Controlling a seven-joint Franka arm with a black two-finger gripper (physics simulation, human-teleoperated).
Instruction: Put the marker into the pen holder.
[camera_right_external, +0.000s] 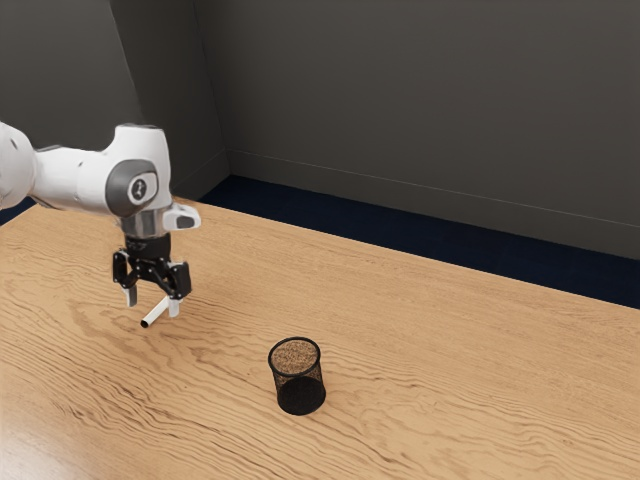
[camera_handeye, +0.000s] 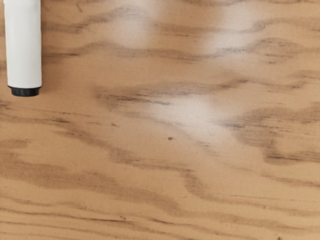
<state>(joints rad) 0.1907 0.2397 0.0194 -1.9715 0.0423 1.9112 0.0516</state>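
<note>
The hand (camera_right_external: 151, 301) is open: its two pale fingers (camera_right_external: 173, 307) point down toward the desk (camera_right_external: 430, 350) and stand well apart, with nothing gripped between them. It hangs upright, low over the wood, at the end of the white and grey arm (camera_right_external: 82, 180), which comes in from the exterior view's left.

The marker (camera_right_external: 155, 313) lies on the desk near the hand, outside the pen holder. It has a white barrel and a short black end, and in the exterior view it slants, with that black end toward the camera. One finger partly covers the marker's other end there. The wrist view shows the white barrel and the black end on the wood; the rest of the marker runs out past the edge.

The pen holder (camera_right_external: 300, 392) stands upright on the desk, well apart from the hand and the marker, farther toward the exterior view's right and nearer the camera. It is a round cup of black mesh, its mouth facing up. Beyond the desk are a dark blue floor (camera_right_external: 400, 250) and plain dark grey walls (camera_right_external: 420, 110)
</note>
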